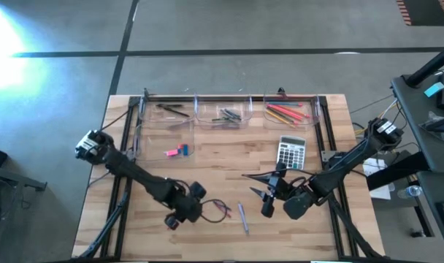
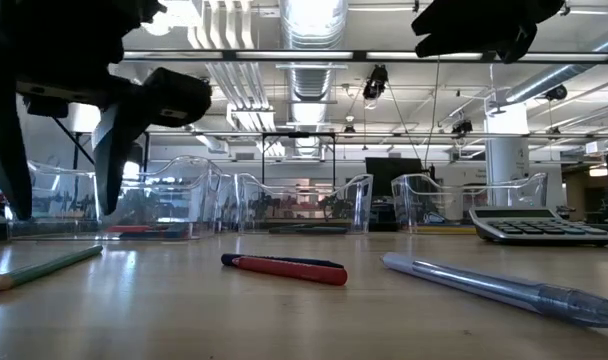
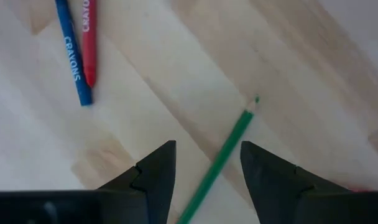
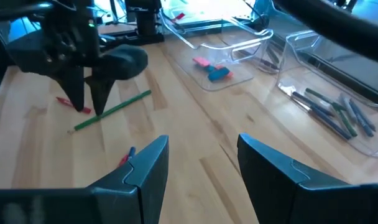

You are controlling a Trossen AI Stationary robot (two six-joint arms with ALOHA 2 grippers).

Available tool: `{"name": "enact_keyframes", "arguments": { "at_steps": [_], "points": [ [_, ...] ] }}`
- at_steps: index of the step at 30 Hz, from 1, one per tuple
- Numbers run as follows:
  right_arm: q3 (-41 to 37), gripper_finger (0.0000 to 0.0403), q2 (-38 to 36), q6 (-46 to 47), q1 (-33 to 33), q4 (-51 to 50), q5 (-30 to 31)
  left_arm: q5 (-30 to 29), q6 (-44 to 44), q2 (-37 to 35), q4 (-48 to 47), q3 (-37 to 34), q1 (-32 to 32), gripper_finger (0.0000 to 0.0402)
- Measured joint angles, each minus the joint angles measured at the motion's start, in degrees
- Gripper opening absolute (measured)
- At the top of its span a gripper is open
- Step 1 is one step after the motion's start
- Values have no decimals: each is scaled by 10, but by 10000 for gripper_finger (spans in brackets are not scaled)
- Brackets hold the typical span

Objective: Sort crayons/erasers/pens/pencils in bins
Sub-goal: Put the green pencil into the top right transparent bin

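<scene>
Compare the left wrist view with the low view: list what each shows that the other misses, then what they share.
Only the left wrist view: the left gripper open, straddling the green pencil. Only the low view: the clear bins, the calculator, a pale pen. Shared: a blue crayon beside a red crayon, the green pencil, the left gripper and the wooden table.

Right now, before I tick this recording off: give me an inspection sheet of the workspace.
Surface: wooden table.
Job's things: four clear bins; erasers in one, pencils in another; green pencil, three crayons and a pen lie loose.
Clutter: calculator.
Grippers: left gripper open over the green pencil; right gripper open, empty.
Cables: along both arms.
Surroundings: grey floor, ceiling ducts.
</scene>
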Motion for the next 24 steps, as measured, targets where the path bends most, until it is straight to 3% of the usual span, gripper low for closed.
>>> {"name": "enact_keyframes", "arguments": {
  "at_steps": [7, 16, 24],
  "points": [
    [0, 180, 2, 0, 0, 1, 0, -58, 32, 18, 3, 9, -48, 166],
    [0, 180, 2, 0, 0, 1, 0, -58, 35, 82, 3, 46, -53, 166],
    [0, 180, 2, -2, 0, -1, 0, -28, 46, 95, 8, 42, -47, 163]
  ]
}}
